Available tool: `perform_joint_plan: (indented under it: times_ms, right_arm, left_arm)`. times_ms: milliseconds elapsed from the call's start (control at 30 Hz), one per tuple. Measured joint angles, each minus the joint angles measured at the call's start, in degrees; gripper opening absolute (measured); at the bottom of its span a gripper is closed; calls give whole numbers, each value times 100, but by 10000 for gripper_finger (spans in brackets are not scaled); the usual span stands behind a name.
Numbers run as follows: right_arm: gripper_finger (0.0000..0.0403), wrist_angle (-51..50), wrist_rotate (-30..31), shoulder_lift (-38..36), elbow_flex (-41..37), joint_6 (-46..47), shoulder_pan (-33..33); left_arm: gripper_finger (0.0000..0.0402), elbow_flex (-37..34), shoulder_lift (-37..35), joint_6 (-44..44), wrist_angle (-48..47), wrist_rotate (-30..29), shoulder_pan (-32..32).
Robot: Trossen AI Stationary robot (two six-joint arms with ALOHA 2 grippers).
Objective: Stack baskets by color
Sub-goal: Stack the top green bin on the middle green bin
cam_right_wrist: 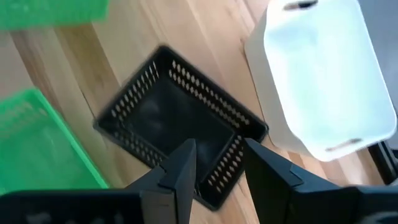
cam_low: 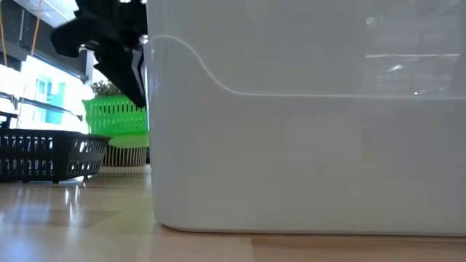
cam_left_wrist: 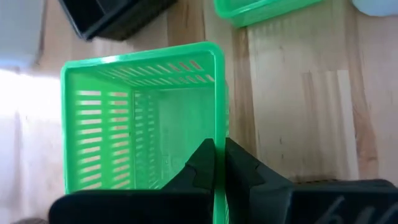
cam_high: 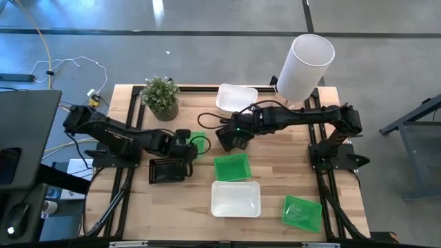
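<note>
Nearest to us on the table [cam_high: 275, 176] sit a white basket [cam_high: 236, 198] and, beside it toward the right arm's side, a green basket [cam_high: 302, 211]. Both look empty. A little farther in sits another green basket [cam_high: 231, 167], also empty, and it is where we think the next green one should go.

Our left gripper [cam_left_wrist: 219, 163] is pinched tight on the rim of a third green basket [cam_left_wrist: 143, 118], with nothing inside it. In the high view that green basket [cam_high: 198, 143] sits just left of the middle one, so we judge the move is a short carry toward the right. The left arm is the nearer one for this. A black basket [cam_high: 167, 169] lies next to that arm.

Our right gripper [cam_right_wrist: 219, 163] has its fingers apart, well above another black basket [cam_right_wrist: 180, 127], which holds nothing. They do not touch it.

Farthest back lies a white basket [cam_high: 236, 98], near the potted plant [cam_high: 161, 96] and the tall white cylinder [cam_high: 305, 66].
</note>
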Motion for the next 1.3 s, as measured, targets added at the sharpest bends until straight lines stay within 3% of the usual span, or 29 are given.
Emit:
perform_joint_plan:
  times_ms: [367, 600, 733, 1033, 1300]
  right_arm:
    - [119, 1264, -18, -36, 7, -125, -4]
    - [119, 2414, -590, -66, 11, -484, -18]
    - [119, 2981, -1006, -65, 30, -555, -121]
    - [119, 2916, -1204, -42, 875, -978, -350]
    - [119, 2598, -1192, 71, 1231, -1279, -505]
  left_arm:
    - [0, 251, -2, 735, -81, -904, -569]
    - [0, 446, -2, 1398, -78, -967, -716]
    - [0, 505, -2, 1834, -80, -1311, -743]
    - [0, 521, -2, 2491, -93, -2067, -739]
    - [0, 521, -2, 2719, -155, -2139, -592]
